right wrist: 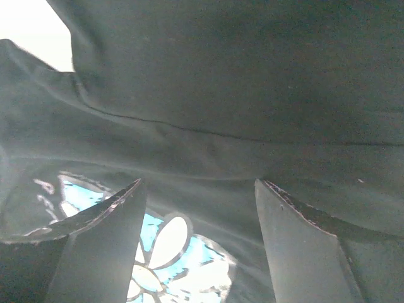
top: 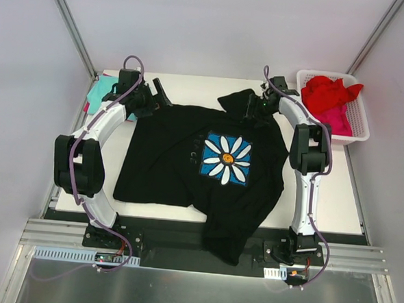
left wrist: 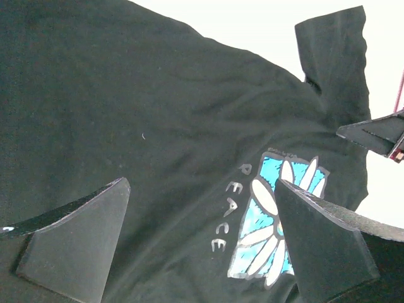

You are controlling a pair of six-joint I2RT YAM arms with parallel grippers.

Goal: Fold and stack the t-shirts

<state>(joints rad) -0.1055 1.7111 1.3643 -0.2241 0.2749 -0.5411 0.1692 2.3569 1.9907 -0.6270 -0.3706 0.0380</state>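
Plainly the black t-shirt (top: pixel 181 157) is the piece in hand: it lies spread across the middle of the worktop (top: pixel 336 201), flower print (top: pixel 226 158) facing up, with its near right part spilling over the near edge. It looks light, limp and easily dragged; thin cloth like this will sag, bunch and slide on the smooth surface instead of holding any shape, so a fold probably wants two matched pinches. The left gripper (left wrist: pixel 201 189) hangs over the far left hem corner with its fingers spread wide and nothing between them. The right gripper (right wrist: pixel 197 186) sits low at the far right shoulder, also spread wide, where a sleeve lies flat beside it. The shoulder seams or sleeve edges, where the fabric is doubled, seem the surest places to pinch. A teal shirt (top: pixel 99 90) lies at the far left corner, and red (top: pixel 326 90) and pink (top: pixel 335 120) ones are heaped in the white basket (top: pixel 358 123) at the far right.
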